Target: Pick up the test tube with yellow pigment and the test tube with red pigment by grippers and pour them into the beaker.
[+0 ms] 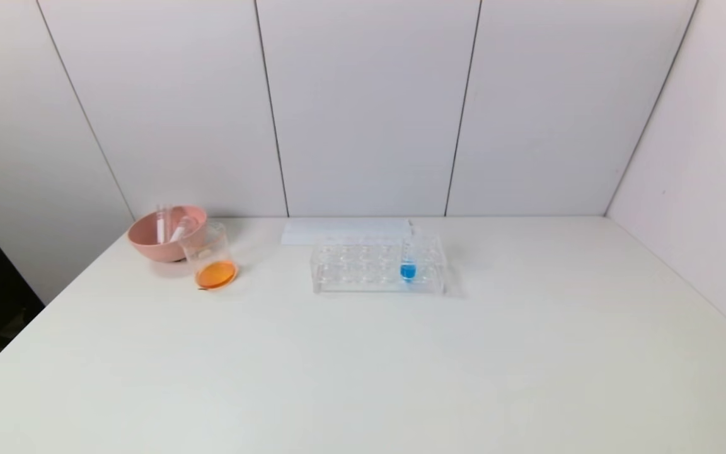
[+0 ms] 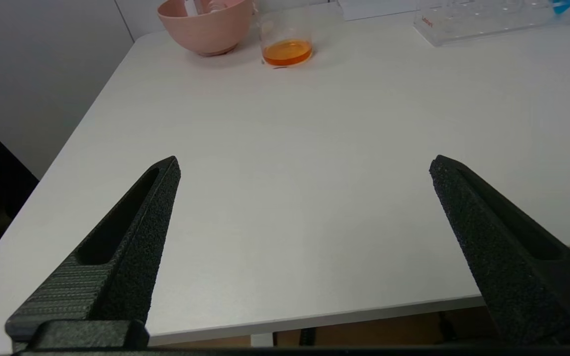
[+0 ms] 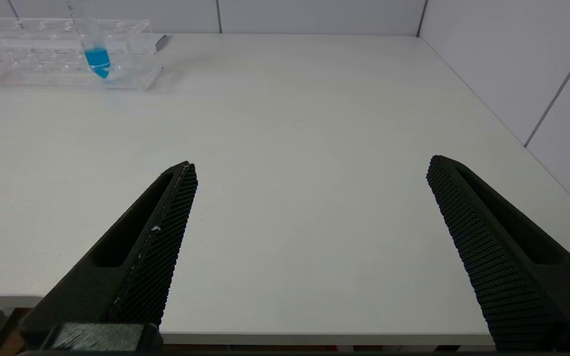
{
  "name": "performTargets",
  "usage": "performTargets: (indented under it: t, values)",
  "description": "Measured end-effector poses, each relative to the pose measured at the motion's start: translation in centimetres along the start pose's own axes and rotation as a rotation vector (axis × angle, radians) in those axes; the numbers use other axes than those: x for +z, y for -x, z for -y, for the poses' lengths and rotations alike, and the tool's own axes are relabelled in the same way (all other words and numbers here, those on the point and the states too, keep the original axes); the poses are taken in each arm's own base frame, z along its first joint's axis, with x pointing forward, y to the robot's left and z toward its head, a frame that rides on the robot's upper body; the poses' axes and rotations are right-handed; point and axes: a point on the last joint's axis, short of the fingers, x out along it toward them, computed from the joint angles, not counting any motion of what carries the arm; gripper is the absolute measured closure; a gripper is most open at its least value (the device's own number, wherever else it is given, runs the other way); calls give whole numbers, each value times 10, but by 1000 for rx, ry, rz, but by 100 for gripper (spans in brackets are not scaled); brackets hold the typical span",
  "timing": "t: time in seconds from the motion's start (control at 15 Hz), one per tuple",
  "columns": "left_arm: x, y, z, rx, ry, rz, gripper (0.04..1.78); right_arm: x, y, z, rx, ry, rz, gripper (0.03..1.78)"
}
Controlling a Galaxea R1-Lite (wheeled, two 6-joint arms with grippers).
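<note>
Both pours look finished: beaker (image 1: 213, 260) near the tabletop's far left corner holding orange liquid, two emptied tubes (image 1: 170, 227) dropped in the pink bowl (image 1: 158, 243) just behind. Left gripper (image 2: 305, 165) and right gripper (image 3: 309, 165) parked at the near edge, jaws spread wide, grasping nothing

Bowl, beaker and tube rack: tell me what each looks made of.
Bowl: opaque pink, matte, probably plastic. Beaker: see-through with thin walls, glass or clear plastic, holding orange liquid. Tube rack: clear and glossy with thick slabs, likely acrylic.
</note>
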Motion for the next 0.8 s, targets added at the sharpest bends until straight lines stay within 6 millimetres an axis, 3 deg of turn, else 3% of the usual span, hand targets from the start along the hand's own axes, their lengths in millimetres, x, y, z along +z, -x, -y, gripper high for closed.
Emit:
performTargets:
  t: [0.8]
  values:
    - [0, 1, 0, 7, 7, 13, 6, 0, 0, 0, -1, 0, 0, 11]
